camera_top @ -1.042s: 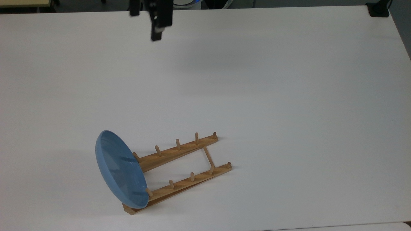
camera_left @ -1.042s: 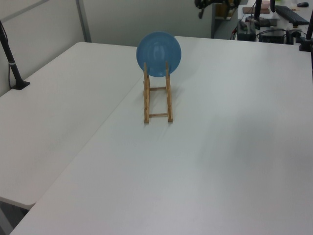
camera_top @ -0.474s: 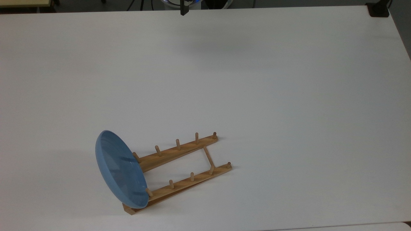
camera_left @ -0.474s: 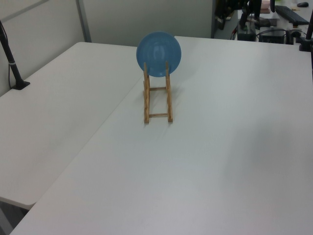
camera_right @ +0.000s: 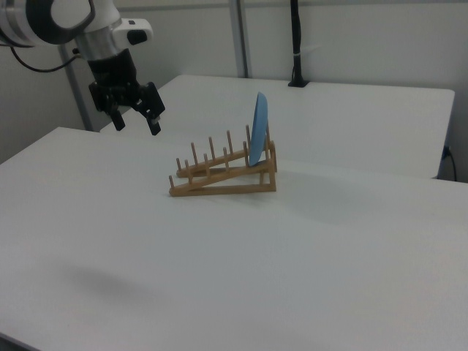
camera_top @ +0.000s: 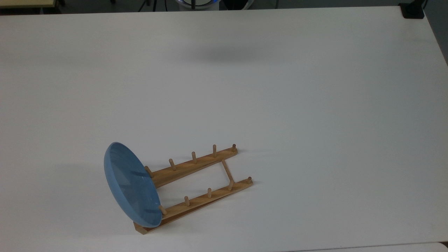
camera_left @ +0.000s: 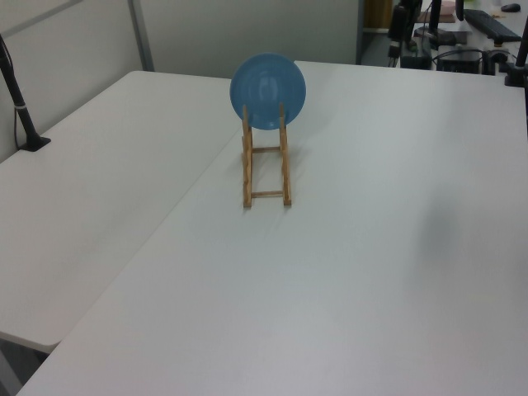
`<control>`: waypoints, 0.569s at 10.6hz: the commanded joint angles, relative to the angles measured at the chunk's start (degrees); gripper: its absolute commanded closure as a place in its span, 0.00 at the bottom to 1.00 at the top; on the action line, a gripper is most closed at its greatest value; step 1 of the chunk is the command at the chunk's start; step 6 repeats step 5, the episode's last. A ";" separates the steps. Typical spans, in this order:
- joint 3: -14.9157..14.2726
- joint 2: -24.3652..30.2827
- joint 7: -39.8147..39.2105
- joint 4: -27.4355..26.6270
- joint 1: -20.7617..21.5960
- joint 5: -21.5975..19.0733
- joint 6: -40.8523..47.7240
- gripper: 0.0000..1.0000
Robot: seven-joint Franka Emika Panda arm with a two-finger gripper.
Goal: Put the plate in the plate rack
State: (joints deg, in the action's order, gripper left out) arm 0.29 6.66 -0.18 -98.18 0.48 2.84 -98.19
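The light-blue plate (camera_top: 131,183) stands on edge at the raised end of the wooden plate rack (camera_top: 199,166), held between its pegs. In the left view the plate (camera_left: 267,91) faces the camera at the far end of the plate rack (camera_left: 266,169). In the right view the plate (camera_right: 259,139) is seen edge-on at the right end of the plate rack (camera_right: 219,178). My gripper (camera_right: 137,122) hangs open and empty well above the table, up and to the right view's left of the rack and clear of it.
The white table (camera_top: 280,87) spreads wide around the rack. A black mount (camera_top: 413,10) sits at its far right corner in the top view. A black post (camera_right: 296,44) stands at the back in the right view, and another post (camera_left: 21,107) at the left view's left.
The gripper has drawn away from the rack, sliding to the right and out past the top view's upper edge. Plate and rack have not moved.
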 commanded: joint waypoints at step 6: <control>-0.55 1.34 -2.28 0.36 -0.40 -1.43 3.80 0.00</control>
